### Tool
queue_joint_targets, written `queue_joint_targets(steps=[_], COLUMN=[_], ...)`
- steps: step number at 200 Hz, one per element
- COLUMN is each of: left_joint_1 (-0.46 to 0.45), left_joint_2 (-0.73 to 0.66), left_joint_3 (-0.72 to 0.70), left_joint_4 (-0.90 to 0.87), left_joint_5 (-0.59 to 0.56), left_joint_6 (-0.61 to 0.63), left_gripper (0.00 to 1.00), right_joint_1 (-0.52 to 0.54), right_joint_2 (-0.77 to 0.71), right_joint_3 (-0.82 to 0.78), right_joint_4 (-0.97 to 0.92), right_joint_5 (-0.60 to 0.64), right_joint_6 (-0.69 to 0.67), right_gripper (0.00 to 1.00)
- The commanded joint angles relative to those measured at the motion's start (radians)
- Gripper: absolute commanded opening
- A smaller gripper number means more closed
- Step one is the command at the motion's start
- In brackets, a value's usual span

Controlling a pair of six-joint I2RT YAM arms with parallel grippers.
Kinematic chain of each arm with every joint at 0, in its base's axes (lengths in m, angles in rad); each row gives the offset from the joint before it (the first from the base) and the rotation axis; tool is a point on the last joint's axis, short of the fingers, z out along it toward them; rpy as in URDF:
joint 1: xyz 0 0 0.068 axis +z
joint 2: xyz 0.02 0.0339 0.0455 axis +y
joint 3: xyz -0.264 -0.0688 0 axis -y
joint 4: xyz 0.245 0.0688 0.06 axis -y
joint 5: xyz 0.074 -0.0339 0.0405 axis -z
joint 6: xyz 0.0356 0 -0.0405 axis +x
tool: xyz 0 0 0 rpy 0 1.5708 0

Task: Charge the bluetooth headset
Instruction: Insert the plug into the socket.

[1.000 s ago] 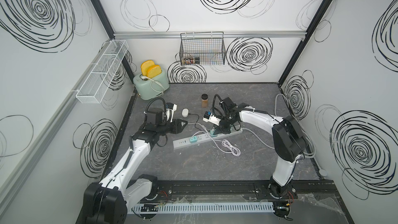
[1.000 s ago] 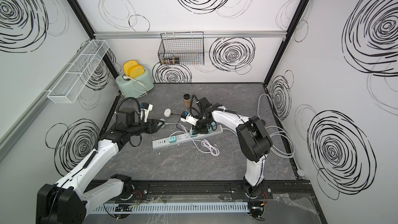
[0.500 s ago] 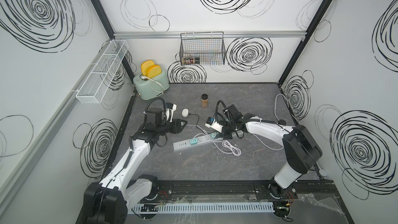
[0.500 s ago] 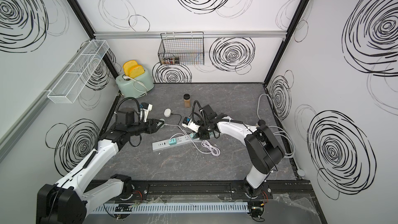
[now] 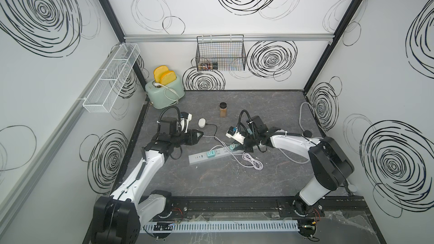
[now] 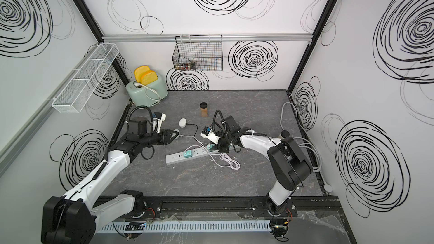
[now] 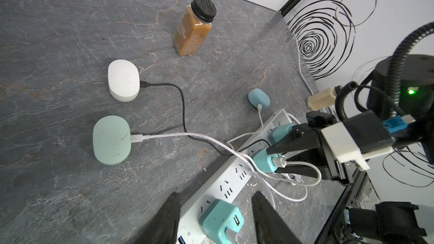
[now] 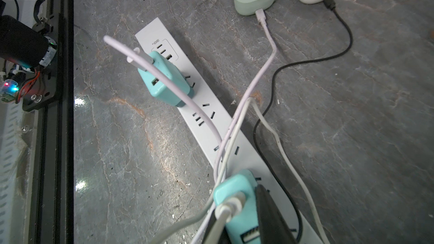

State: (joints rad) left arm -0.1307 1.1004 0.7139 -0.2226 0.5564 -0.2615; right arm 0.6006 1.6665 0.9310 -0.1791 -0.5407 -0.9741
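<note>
Three teal cube-shaped plug adapters stand along the long white power strip [image 7: 225, 181] on the grey marbled bench [image 5: 234, 184]. The right hand [image 7: 272, 161] is clenched on the middle adapter [image 8: 237, 200], with one black finger on either side of it and a white USB plug in its face. The left hand [image 7: 216, 195] is released, with nothing between its spread fingers, and hangs above the bench near the earbud cases. The mint-green oval earbud case [image 7: 111, 139] lies flat on the bench with a white cable [image 7: 164, 135] plugged into its side. Just beside it lies a white oval case [image 7: 123, 79] on a black cable [image 7: 182, 104]. A smaller blue case [image 7: 258, 98] rests near the strip's far end, also cabled. The cables cross over the strip in a tangle, so I cannot tell which adapter feeds which case. A brown bottle with a black cap [image 7: 193, 26] stands upright, well apart from the cases.
</note>
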Motion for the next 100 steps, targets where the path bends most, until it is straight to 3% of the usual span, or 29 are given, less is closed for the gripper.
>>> queue_joint_targets(steps=[1,100], left_joint_1=[0.009,0.003], left_joint_2=[0.010,0.035], left_joint_3=[-0.004,0.007], left_joint_4=[0.015,0.012], left_joint_5=[0.004,-0.003], left_joint_6=[0.010,0.012], left_gripper=[0.53,0.53], right_joint_1=[0.017,0.069], right_joint_2=[0.113,0.064], right_joint_3=[-0.113,-0.187], right_joint_4=[-0.078,-0.040], right_joint_5=[0.116,0.249], right_joint_6=[0.049,0.109], right_gripper=[0.02,0.00])
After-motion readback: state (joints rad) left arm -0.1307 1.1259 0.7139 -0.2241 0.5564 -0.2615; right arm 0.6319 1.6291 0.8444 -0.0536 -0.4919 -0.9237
